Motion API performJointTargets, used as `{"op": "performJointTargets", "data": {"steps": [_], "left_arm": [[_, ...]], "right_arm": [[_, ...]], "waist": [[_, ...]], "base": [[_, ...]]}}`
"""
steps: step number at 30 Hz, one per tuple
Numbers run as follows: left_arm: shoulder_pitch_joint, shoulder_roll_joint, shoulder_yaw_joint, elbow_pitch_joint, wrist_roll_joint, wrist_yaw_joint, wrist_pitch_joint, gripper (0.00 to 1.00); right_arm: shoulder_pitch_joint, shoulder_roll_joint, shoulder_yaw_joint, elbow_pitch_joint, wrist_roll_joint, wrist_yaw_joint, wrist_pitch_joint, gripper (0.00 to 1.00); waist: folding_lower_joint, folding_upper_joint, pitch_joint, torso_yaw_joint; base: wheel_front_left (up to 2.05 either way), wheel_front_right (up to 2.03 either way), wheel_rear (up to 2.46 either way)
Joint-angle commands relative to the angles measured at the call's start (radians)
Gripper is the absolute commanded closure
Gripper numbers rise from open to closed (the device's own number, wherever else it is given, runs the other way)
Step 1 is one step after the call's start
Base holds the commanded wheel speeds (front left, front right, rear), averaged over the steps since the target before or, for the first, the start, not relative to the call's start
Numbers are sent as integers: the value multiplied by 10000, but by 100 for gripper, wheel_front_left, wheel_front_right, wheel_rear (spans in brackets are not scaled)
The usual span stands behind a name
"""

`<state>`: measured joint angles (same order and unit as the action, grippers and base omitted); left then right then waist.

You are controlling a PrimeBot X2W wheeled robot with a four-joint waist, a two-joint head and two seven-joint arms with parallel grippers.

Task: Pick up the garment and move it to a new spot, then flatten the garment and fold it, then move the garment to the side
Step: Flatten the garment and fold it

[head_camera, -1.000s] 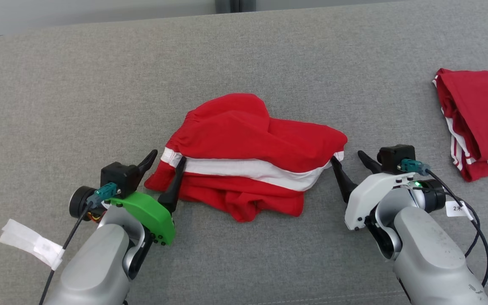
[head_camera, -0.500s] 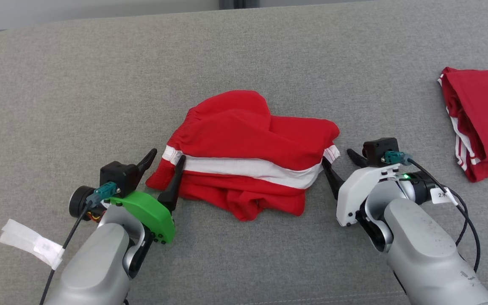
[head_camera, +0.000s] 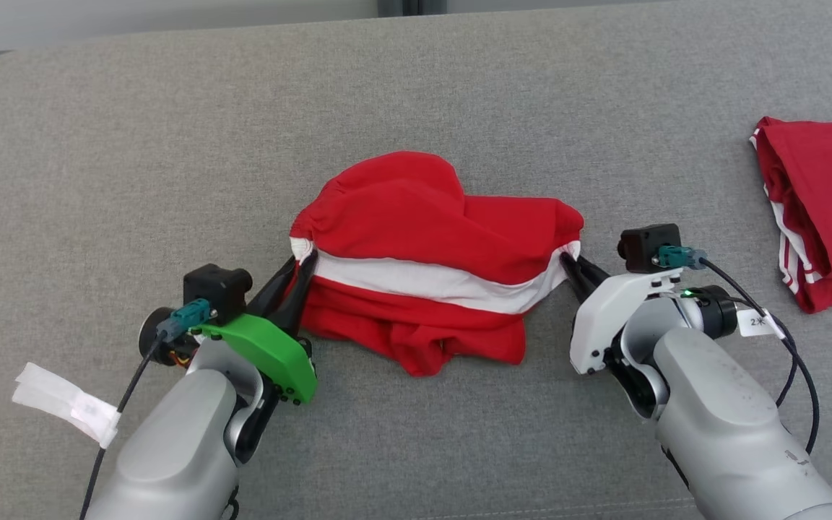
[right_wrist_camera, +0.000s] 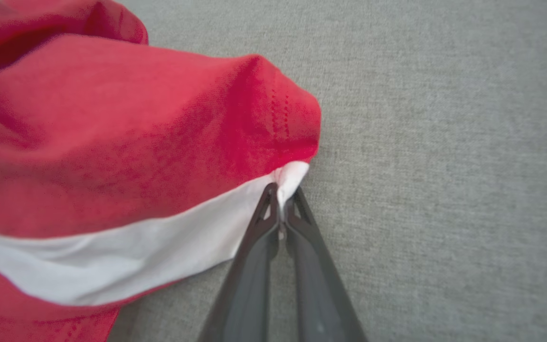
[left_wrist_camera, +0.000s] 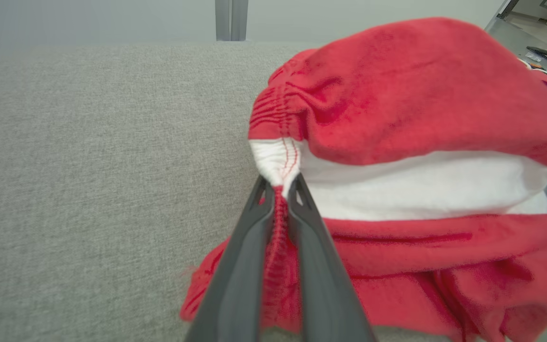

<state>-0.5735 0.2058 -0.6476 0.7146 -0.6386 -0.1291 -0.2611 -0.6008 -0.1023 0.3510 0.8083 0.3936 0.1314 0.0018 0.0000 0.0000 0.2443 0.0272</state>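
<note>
- On the grey woven couch cushion [head_camera: 170, 144], right in front of us, sits the rumpled red cotton garment with a broad white stripe [head_camera: 430, 238], and we've just got hold of it!
- Our left gripper [head_camera: 302, 263] has snapped closed: the left wrist view shows both dark fingers pinching the gathered red seam just below the white stripe's end.
- Our right gripper [head_camera: 569, 261] has done the same at the other end, with its fingertips nipped together on the white corner.
- A second ago both pairs of fingers stood wide open, astride those same two ends. Now they are nearly together with cloth between them.
- The garment looks different too. Its left end has drawn inward and both ends look raised, so the top has bunched into a rounder hump.
- We can't quite tell from the head view whether the middle has left the cushion. Most likely it is still resting there.
- We judge that the grasp is made, so the lift and carry to a new spot come next, with flattening and folding still ahead.
- Far right, a second red-and-white garment [head_camera: 828, 195] lies well apart and untouched. Its small shift in the head view is only our camera moving.
</note>
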Motion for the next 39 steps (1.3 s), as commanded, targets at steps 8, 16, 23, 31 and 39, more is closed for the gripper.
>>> {"op": "performJointTargets", "data": {"steps": [8, 16, 23, 31, 39], "left_arm": [[316, 149, 1176, -1884, -286, -18, -47, 100], [-127, 381, 1513, -3651, -960, -19, 67, 100], [-1535, 763, 1420, -4665, -2123, -18, 975, 100], [-3894, 1087, 2070, -3677, -2471, -17, 499, 100], [-6411, 773, 2863, -2581, -1172, 109, -39, 100]], "right_arm": [[453, -366, -729, -1844, 637, -13, -1385, 100], [1048, -1002, -1925, -5278, 671, -11, -916, 100], [132, -1480, -2211, -7045, -180, -8, 940, 100], [-2510, -969, -1459, -5860, -465, -15, 941, 100], [-5441, -339, -1738, -3638, -855, -15, -1815, 100]], "waist": [[0, 0, -460, 6], [0, 0, -811, -235], [0, 0, -124, -873], [0, 0, 1366, -1749], [0, 0, 2217, -2163]], "base": [[0, 0, 0], [0, 0, 0], [0, 0, 0], [0, 0, 0], [0, 0, 0]]}}
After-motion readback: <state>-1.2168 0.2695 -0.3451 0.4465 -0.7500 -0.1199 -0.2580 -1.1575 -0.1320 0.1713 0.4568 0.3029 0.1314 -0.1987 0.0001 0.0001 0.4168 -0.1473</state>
